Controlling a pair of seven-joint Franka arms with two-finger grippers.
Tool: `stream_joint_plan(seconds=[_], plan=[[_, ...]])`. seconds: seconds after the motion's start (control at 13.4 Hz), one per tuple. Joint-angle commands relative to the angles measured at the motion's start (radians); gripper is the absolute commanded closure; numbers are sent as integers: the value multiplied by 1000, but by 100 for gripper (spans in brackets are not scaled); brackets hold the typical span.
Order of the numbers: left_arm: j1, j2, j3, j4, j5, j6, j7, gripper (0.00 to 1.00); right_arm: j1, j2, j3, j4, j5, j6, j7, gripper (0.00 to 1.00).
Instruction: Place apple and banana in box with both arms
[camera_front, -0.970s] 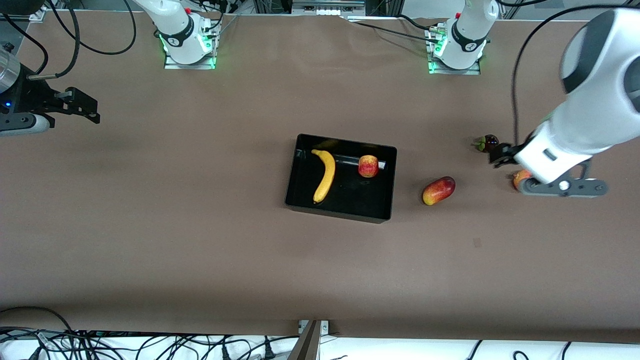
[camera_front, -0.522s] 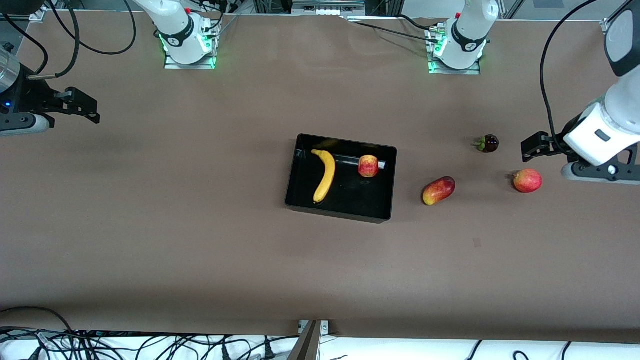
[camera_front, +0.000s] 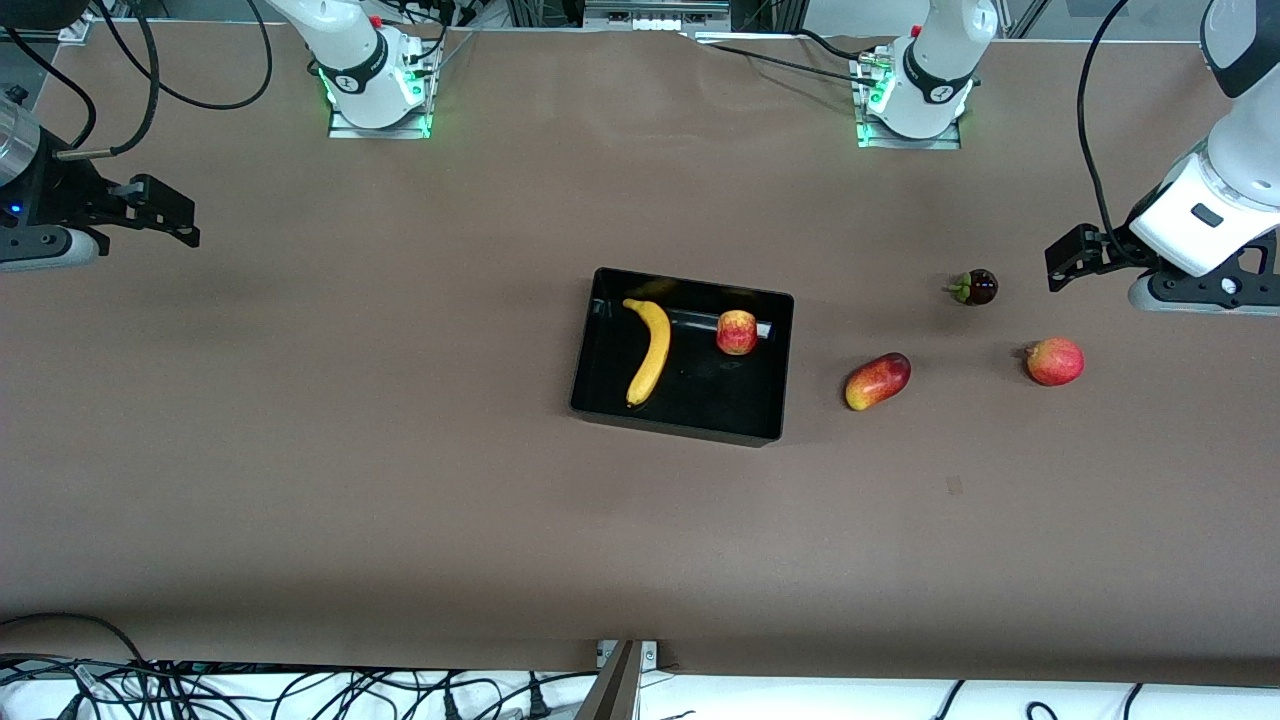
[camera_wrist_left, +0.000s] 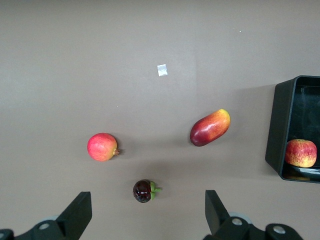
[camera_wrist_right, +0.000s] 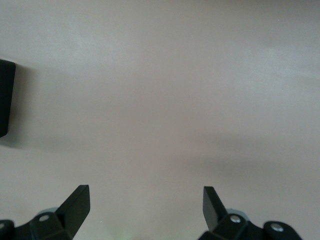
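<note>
From my station I see the box (camera_front: 683, 356) sitting near the middle of the desk, with the banana (camera_front: 649, 350) lying inside it along the wall toward the right arm's end and the apple (camera_front: 737, 332) inside it too, by the wall toward the left arm's end and apart from the banana. My left gripper (camera_front: 1066, 257) hangs in the air over the left arm's end of the desk, close to that edge, its fingers (camera_wrist_left: 78, 214) spread wide with nothing between them. Its wrist camera looks down on a small dark purple fruit (camera_wrist_left: 144, 191), a round red fruit (camera_wrist_left: 102, 147) and an oblong red-yellow fruit (camera_wrist_left: 209, 127), all resting on the bare desk between the box and that edge, each apart from the others. My right gripper (camera_front: 170, 219) waits over the right arm's end of the desk, near the edge, fingers (camera_wrist_right: 75, 205) likewise spread and empty, with only a corner of the box showing in its wrist camera.
</note>
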Motion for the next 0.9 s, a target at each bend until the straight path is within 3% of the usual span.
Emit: stream_joint_plan(seconds=[0.0, 0.82], plan=[[-11, 20, 0, 47, -14, -23, 5, 0, -14, 8, 14, 19, -13, -4, 6, 0], [-17, 53, -1, 96, -14, -90, 5, 0, -15, 8, 14, 19, -13, -4, 6, 0]])
